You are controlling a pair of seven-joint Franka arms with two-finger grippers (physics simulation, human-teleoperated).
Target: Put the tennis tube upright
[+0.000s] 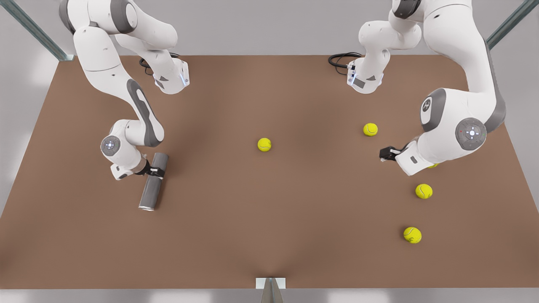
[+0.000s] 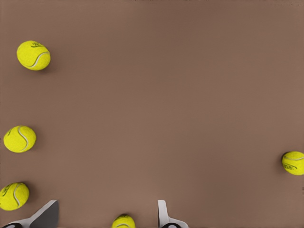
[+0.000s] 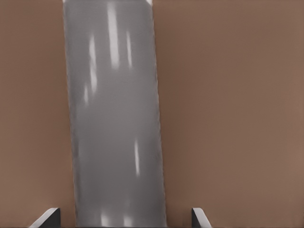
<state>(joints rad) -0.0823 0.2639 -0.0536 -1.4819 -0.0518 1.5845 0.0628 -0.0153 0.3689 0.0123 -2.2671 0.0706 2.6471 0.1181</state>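
Front view: tube lying flat, grasp not yet closed

The tennis tube (image 1: 153,182) is seen lying on its side on the table (image 1: 269,235), at the front view's left, so the uprighting is judged undone. The right gripper (image 1: 155,171) is placed astride its middle; in the right wrist view its fingers (image 3: 47,218) are spread wider than the tube, apart from it. The left gripper (image 1: 386,153) is held open among tennis balls (image 1: 370,129), waiting.
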